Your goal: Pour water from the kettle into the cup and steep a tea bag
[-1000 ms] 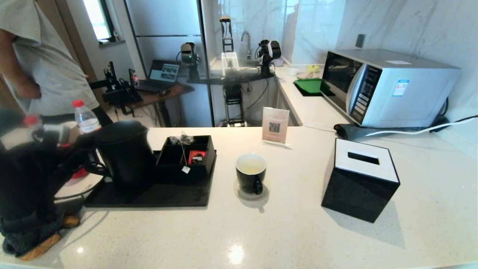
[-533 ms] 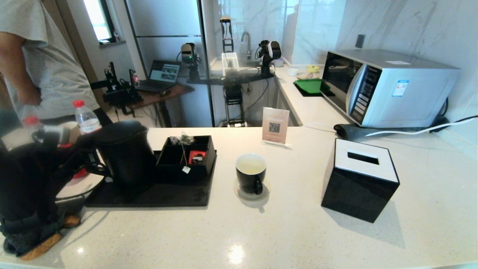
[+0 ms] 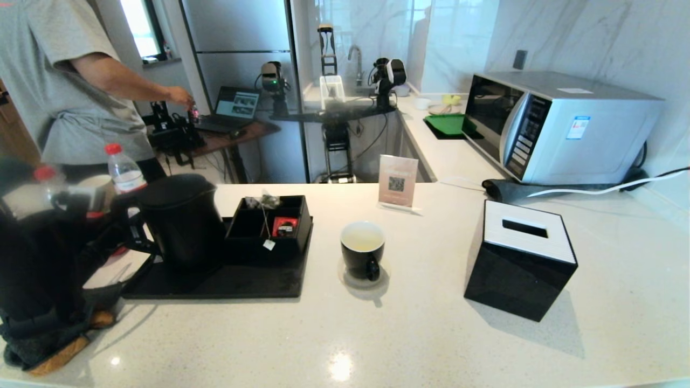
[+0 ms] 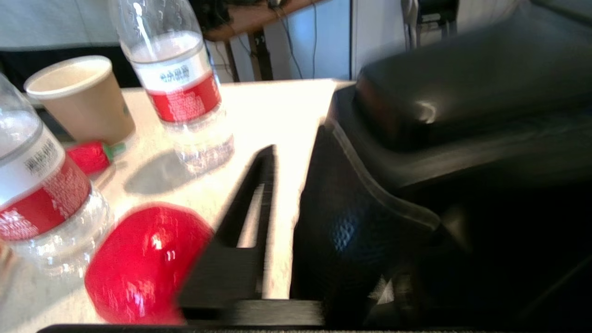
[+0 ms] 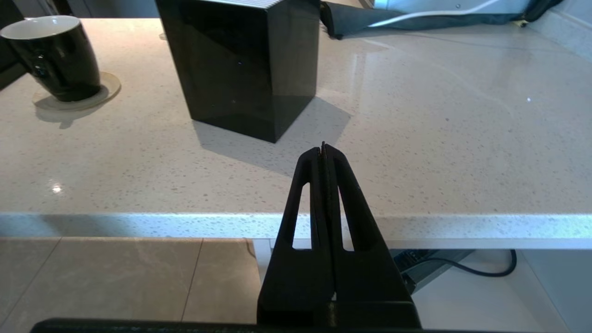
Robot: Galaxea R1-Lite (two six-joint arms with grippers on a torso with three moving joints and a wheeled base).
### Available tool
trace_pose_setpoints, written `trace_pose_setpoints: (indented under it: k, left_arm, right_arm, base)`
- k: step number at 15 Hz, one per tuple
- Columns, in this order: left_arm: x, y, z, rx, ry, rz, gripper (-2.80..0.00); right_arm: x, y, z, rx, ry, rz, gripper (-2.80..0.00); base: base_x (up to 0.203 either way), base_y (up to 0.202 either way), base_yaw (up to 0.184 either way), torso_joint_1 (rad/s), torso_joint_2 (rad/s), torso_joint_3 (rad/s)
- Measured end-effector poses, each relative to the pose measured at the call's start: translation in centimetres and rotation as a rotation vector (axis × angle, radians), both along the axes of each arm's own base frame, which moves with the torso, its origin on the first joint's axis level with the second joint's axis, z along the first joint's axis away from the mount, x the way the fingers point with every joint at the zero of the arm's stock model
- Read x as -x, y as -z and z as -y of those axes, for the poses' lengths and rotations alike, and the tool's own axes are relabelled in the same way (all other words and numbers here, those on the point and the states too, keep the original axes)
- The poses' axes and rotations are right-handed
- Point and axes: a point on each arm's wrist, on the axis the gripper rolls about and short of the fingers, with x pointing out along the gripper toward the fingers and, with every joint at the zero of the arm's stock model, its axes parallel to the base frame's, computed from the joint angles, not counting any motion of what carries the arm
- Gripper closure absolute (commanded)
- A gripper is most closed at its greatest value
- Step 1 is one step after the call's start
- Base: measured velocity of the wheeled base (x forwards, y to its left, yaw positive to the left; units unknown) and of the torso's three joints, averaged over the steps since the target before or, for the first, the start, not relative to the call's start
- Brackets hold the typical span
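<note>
The left gripper point(image 4: 277, 222) is at the kettle point(image 3: 180, 221) handle on the black tray point(image 3: 226, 283); whether its fingers grip cannot be told. The water-filled cup point(image 3: 362, 250) stands mid-counter on a coaster, and the right gripper point(image 5: 323, 150), fingers pressed together and empty, hangs off the counter's near edge.

marble wall point(image 3: 566, 37), speckled white counter point(image 3: 409, 334), bright window point(image 3: 141, 27).

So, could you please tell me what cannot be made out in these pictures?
Left end effector: grip on the kettle handle unclear; its own arm covers it in the head view, left wrist view is blurred.
Kettle contents: hidden by the shut lid, every view.
Tea bag: too small in the head view to read its tag.
Right end effector: outside the head view.
</note>
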Motion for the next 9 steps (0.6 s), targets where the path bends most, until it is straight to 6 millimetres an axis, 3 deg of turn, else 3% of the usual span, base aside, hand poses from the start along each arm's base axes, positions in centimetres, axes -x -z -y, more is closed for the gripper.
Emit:
trace_pose_setpoints:
  k: [9]
  left_arm:
    - [0.39, -0.15, 0.15, 0.001, -0.004, -0.001, -2.80]
  right_arm:
    - [0.00, 0.00, 0.00, 0.000, 0.000, 0.000, 0.00]
  base:
    - [0.000, 0.000, 0.000, 0.000, 0.00, 0.000]
